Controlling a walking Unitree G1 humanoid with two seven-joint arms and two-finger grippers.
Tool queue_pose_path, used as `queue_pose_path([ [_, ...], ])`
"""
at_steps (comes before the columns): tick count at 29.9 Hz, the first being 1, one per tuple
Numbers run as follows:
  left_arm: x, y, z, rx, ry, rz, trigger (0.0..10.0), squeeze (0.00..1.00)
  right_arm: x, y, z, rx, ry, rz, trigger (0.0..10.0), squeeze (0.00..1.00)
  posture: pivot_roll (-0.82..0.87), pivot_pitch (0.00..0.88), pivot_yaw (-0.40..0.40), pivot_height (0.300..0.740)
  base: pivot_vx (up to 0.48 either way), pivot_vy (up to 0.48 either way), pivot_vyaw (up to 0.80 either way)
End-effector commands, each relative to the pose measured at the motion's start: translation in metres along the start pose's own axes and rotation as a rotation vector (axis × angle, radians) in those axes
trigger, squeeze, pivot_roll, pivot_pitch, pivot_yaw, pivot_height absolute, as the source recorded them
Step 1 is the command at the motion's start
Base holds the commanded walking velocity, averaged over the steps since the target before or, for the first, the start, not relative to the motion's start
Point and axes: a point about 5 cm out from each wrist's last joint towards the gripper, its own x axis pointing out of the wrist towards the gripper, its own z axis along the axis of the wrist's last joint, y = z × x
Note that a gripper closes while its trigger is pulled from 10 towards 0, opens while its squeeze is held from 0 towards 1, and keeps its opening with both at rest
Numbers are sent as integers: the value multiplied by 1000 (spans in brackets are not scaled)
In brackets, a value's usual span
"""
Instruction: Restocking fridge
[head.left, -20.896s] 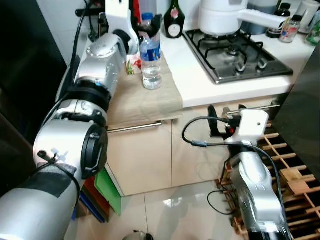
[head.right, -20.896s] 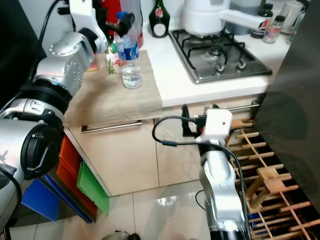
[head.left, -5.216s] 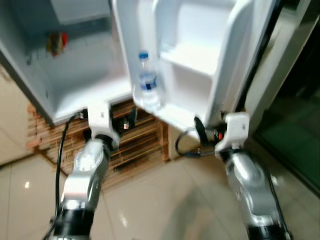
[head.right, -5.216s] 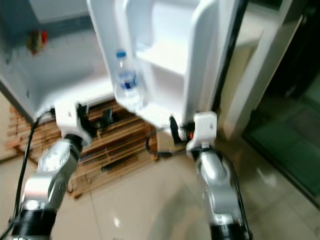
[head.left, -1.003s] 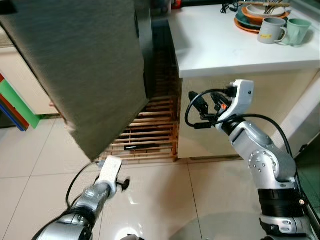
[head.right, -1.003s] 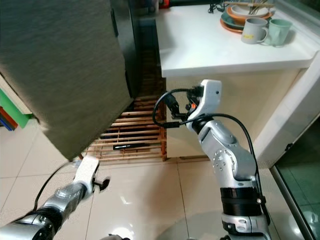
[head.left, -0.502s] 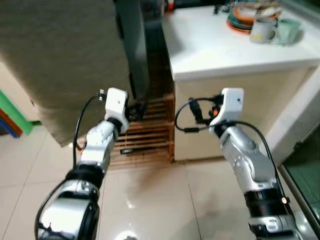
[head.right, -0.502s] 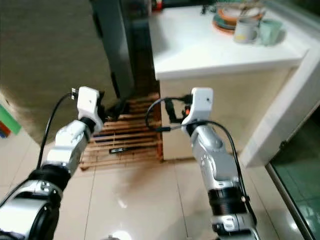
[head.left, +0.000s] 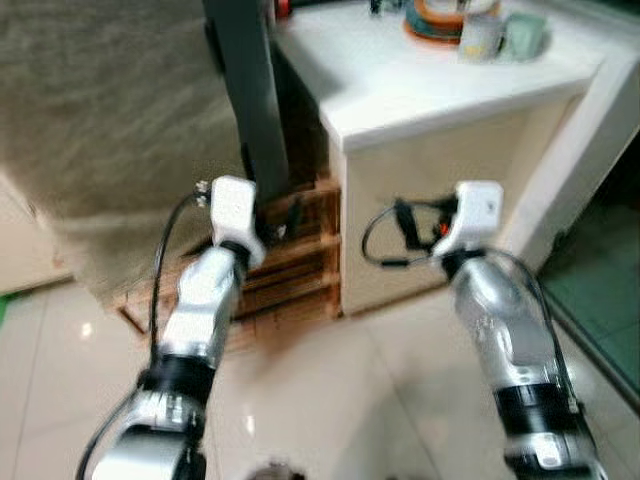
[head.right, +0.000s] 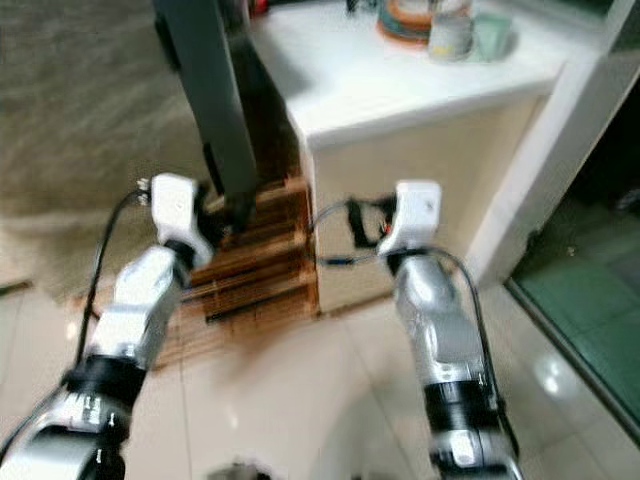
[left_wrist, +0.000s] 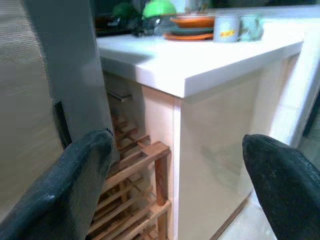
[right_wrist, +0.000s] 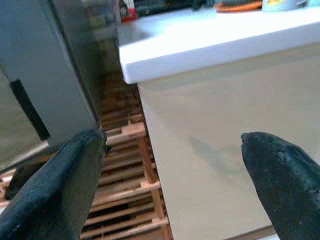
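Your left gripper (left_wrist: 175, 185) has its two black fingers spread wide apart with nothing between them; through the gap you see the corner of the white countertop (left_wrist: 200, 60) and the cream cabinet side (left_wrist: 215, 150) beneath it. Your right gripper (right_wrist: 172, 185) is likewise spread wide and empty, facing the same cabinet side. In the head views both arms are raised in front of you, the left gripper close to the lower edge of the tall dark grey fridge door (head.left: 250, 90), the right one just before the cabinet; I cannot tell whether either touches anything.

The fridge door stands ahead and to your left, beside the counter. A slatted wooden rack (head.left: 300, 250) sits low between fridge and cabinet, above the glossy tiled floor (head.left: 330, 400).

On the countertop's far end stand a stack of orange and dark plates (left_wrist: 192, 27), a pale mug with a small yellow-and-red mark (left_wrist: 225, 27) and a light green mug (left_wrist: 251, 26). The mark is too blurred to read. The head views are motion-blurred.
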Motion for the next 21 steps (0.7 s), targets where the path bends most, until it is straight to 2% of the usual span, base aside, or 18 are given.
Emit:
queue_pose_path([
  [1, -5, 9, 1, -15, 2, 29, 10000, 0, 2, 11, 0, -19, -9, 34, 10000, 0, -49, 0, 75, 740, 0, 0, 0],
  [5, -5, 10, 4, -32, -9, 38, 10000, 0, 3, 19, -3, -29, -3, 54, 10000, 0, -48, 0, 55, 740, 0, 412, 0],
  [8, -5, 12, 7, -35, -12, 44, 10000, 0, 2, 26, -3, -58, -5, 95, 10000, 0, -31, 0, 39, 740, 0, 480, -767],
  [11, -5, 12, 11, -25, -14, 39, 10000, 0, -1, 26, -6, -77, -3, 108, 10000, 0, -23, 0, 46, 740, 0, 474, -754],
  [16, -3, 0, 15, -37, -10, -20, 10000, 0, -16, 20, -27, 51, 63, 51, 10000, 0, -60, 0, 109, 740, 0, 461, -751],
  [18, -2, -9, 10, -62, 5, -44, 10000, 0, -25, 15, -33, 62, 64, 16, 10000, 0, -85, 0, 133, 740, 0, 461, -750],
  [20, -3, -17, 2, -97, 31, -76, 10000, 0, -37, 5, -40, 73, 69, -54, 10000, 0, -116, 0, 146, 740, 0, 461, -738],
  [21, -3, -23, 0, -134, 45, -102, 10000, 0, -48, -11, -42, 89, 76, -142, 10000, 0, -131, 0, 138, 740, 0, 454, -738],
])
